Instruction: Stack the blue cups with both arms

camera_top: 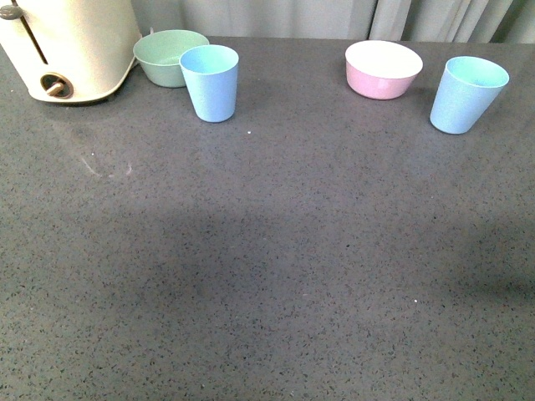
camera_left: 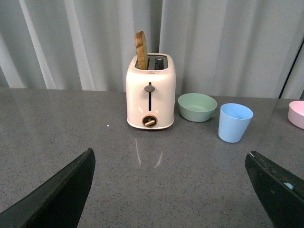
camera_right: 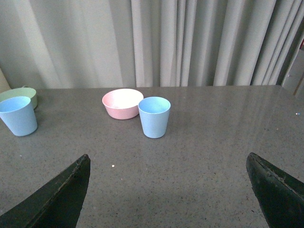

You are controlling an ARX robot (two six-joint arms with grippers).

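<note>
Two light blue cups stand upright on the dark grey counter. The left blue cup [camera_top: 210, 82] is in front of the green bowl; it also shows in the left wrist view [camera_left: 234, 122] and the right wrist view [camera_right: 18, 115]. The right blue cup [camera_top: 466, 93] stands right of the pink bowl, and shows in the right wrist view [camera_right: 154, 117]. Neither arm shows in the front view. My left gripper [camera_left: 171, 164] is open and empty, well short of its cup. My right gripper [camera_right: 168, 166] is open and empty, short of the right cup.
A cream toaster [camera_top: 71, 46] with a slice in it [camera_left: 141, 45] stands at the back left. A green bowl [camera_top: 170, 57] sits beside it. A pink bowl [camera_top: 383, 68] sits at the back right. Grey curtains hang behind the counter [camera_top: 267, 267].
</note>
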